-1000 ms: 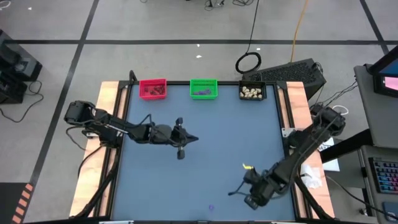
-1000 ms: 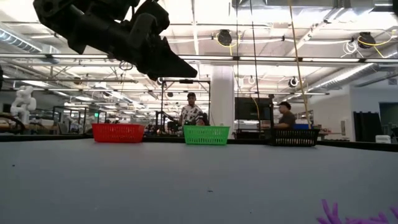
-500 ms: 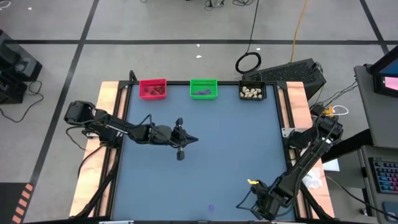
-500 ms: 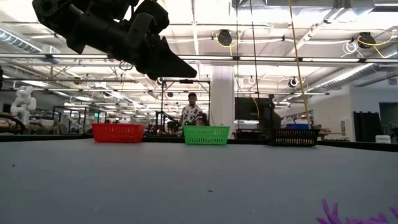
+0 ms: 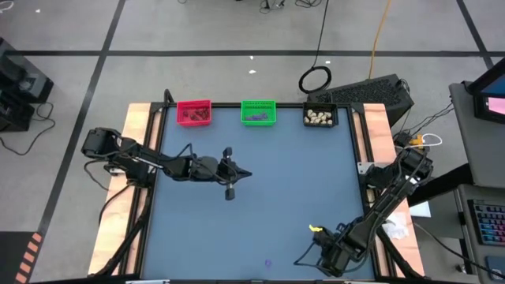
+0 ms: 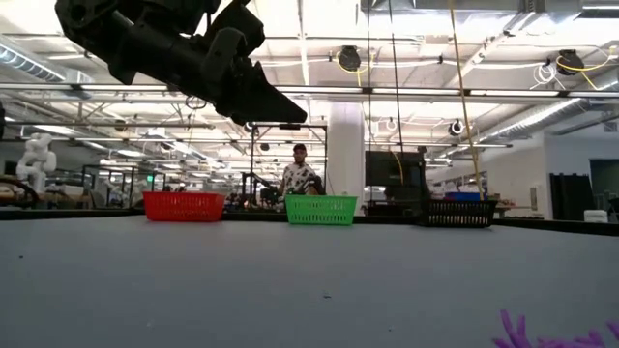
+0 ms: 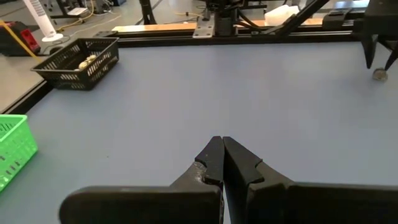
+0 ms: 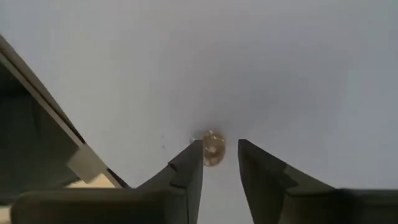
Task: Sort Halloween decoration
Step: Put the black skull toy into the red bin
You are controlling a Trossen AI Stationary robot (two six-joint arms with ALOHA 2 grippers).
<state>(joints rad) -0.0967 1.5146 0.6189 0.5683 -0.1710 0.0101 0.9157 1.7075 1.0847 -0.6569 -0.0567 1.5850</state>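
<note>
Now: cream lump [image 8: 213, 148] btwn right end effector [image 8: 219, 155] fingers.

Along the far edge of the blue-grey table top [image 5: 300, 181], green plastic mesh bin [image 5: 258, 103] in the middle. Left of it, red plastic mesh bin [image 5: 194, 102]; right of it, black mesh bin [image 5: 320, 125] holding cream-white lumps [image 5: 319, 117]. Nearer than the green bin, mid-table, left gripper [image 5: 246, 175]. Much nearer and rightward, right gripper [image 8: 219, 149], one single cream-white lump [image 8: 213, 148] on the table just past its tips. Almost straight before the green bin, at the near edge, flat purple bit [image 5: 267, 264].

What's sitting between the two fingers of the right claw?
A small cream-white lump lies on the table just ahead of the right claw, in line with the gap between its parted fingers. The right wrist view shows it.
</note>
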